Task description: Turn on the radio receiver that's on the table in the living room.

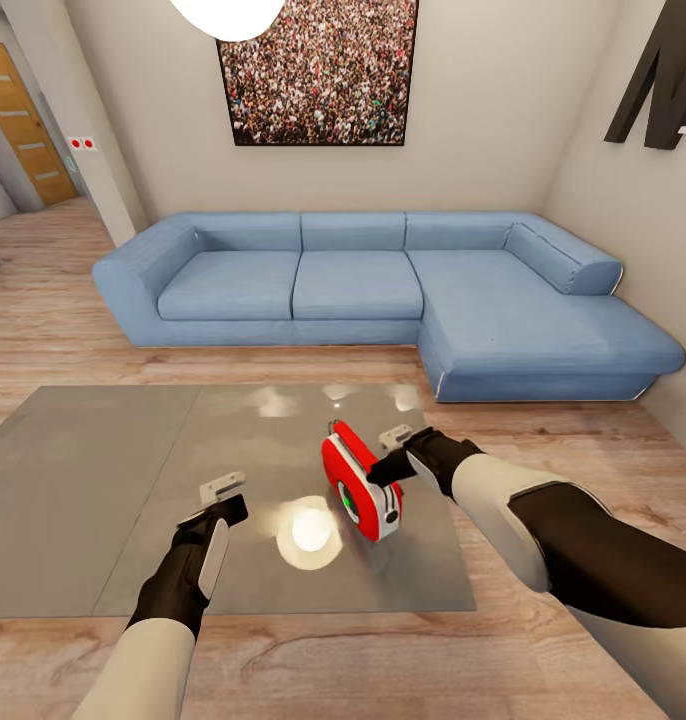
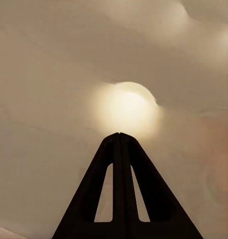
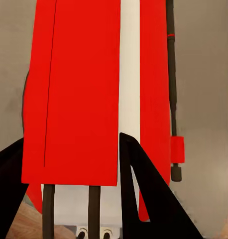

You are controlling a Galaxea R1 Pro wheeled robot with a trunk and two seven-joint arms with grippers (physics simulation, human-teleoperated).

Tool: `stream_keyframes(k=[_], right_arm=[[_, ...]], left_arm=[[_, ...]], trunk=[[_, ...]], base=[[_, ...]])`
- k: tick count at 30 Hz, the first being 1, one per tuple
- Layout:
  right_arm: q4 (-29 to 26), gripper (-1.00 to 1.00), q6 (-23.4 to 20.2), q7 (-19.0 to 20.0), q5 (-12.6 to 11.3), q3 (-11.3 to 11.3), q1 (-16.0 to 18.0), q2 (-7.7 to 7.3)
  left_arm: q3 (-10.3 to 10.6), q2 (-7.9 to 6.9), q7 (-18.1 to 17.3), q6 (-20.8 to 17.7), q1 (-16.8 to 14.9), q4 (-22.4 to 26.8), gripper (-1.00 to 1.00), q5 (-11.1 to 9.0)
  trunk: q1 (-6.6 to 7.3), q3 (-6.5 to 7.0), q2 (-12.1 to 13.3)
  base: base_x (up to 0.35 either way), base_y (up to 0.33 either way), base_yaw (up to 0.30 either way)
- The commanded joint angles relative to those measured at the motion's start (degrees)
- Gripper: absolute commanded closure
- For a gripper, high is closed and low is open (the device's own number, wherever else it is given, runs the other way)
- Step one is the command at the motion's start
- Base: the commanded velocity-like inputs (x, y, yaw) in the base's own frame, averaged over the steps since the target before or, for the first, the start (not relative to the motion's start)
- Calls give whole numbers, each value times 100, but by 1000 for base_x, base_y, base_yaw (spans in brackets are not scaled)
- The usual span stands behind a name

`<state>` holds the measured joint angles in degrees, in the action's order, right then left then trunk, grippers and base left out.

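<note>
The red radio receiver point(image 1: 359, 478) stands on edge near the right end of the glossy grey table point(image 1: 103, 480), its round dial facing left. My right gripper point(image 1: 387, 468) hangs at the radio's right side and top, and it is open. In the right wrist view its fingers point(image 3: 144, 199) spread over the radio's red body and white band point(image 3: 129, 74); I cannot tell whether they touch it. My left gripper point(image 1: 221, 497) hovers over the table left of the radio, shut on nothing, with its fingertips point(image 2: 119, 135) pressed together.
A blue L-shaped sofa point(image 1: 383, 290) runs along the far wall and right side, close behind the table. A framed crowd picture point(image 1: 318, 70) hangs above it. A bright lamp reflection point(image 1: 308, 530) lies on the tabletop. Wood floor surrounds the table; a door point(image 1: 23, 120) is far left.
</note>
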<state>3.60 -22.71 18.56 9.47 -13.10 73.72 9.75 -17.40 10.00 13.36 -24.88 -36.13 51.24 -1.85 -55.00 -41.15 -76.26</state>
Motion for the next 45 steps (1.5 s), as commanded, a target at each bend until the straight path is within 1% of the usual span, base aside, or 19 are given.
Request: stream_keyframes(k=[1,13,18,45], right_arm=[[-6,100,4,-5,-5,0,2,0],[-3,100,3,-15,-15,0,2,0],[-2,100,0,-18,-15,0,2,0],[0,100,-5,-28,-15,0,2,0]], left_arm=[[0,0,0,0,0,0,100,0],[0,0,0,0,0,0,100,0],[0,0,0,0,0,0,100,0],[6,0,-9,-4,1,-12,100,0]], trunk=[[0,1,0],[0,1,0],[-110,-89,-201],[-110,-89,-201]], base=[[0,0,0],[0,0,0],[0,0,0],[0,0,0]])
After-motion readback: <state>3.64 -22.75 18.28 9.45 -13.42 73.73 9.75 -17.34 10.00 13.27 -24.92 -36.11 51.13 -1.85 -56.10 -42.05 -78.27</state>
